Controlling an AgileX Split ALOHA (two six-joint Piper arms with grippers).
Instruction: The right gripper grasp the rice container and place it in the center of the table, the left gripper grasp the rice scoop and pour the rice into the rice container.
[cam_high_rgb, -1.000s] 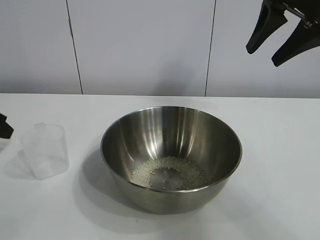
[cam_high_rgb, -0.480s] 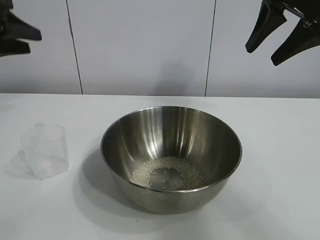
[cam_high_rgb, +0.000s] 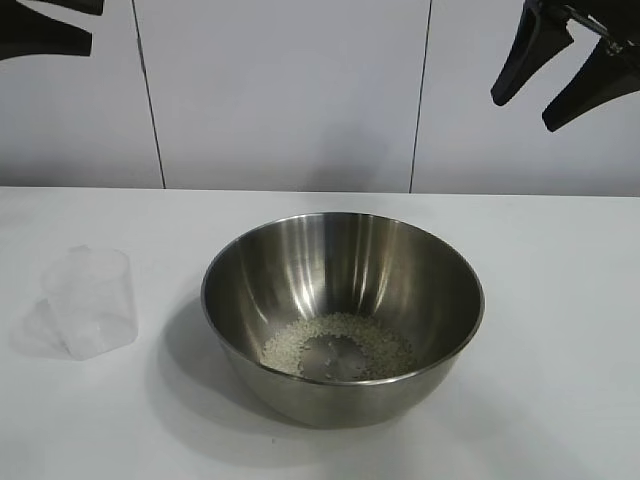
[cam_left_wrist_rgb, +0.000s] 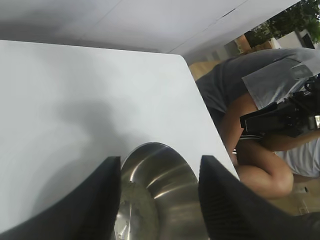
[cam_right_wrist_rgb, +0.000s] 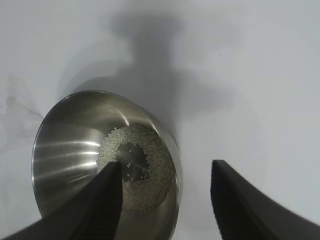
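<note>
Exterior: rice container (cam_high_rgb: 342, 318) mid-table (cam_high_rgb: 560, 330), rice (cam_high_rgb: 340, 345) ringed in its bottom; rice scoop (cam_high_rgb: 90, 302) upright and apparently empty to its left, apart, evidently set aside after pouring. Left gripper (cam_high_rgb: 45, 25) high at upper left, right gripper (cam_high_rgb: 565, 75) high at upper right, both half-spread, empty. Left wrist: open fingers (cam_left_wrist_rgb: 95, 205) framing bowl; seated person (cam_left_wrist_rgb: 260, 135) beyond table edge. Right wrist: parted fingers (cam_right_wrist_rgb: 95, 205) on either side of the bowl's rim.

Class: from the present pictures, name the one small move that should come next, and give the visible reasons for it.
Probably just parking the left hand at upper left. The rice already lies in the rice container at mid-table, the rice scoop stands upright and empty on the table beside it, and both the left and the right hand hang open, holding nothing.
</note>
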